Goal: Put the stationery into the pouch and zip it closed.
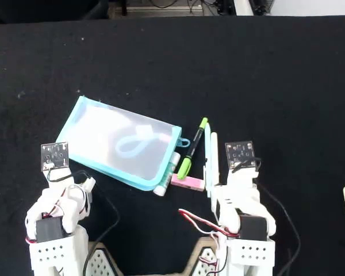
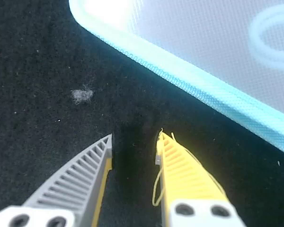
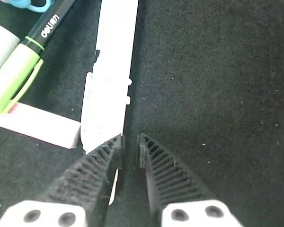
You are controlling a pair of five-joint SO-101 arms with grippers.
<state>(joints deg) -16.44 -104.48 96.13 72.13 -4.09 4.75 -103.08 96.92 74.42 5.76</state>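
While my left gripper hangs over bare black table, its jaws stand apart with nothing between them. My right gripper has its jaws drawn all but together, a thin slit left, and nothing is held there either.

Just past my left fingertips in my left wrist view is a grey fleck of lint. Beyond it runs the blue-bound edge of the pouch. In the high view the pouch lies flat and slanted at centre left of the frame, above my left arm. A pale loop shows through its clear side. I cannot tell whether its zip is open.

Just beside my right jaw tips lies the blunt end of a white pen, and one tip sits right at its edge. Next to the pen are a pink eraser and a green highlighter.

In the high view these lie in a cluster at centre frame, off the pouch's right end and outside it. The white pen is rightmost, then the green highlighter. The pink eraser lies below them, with a glue stick hard against the pouch's edge.
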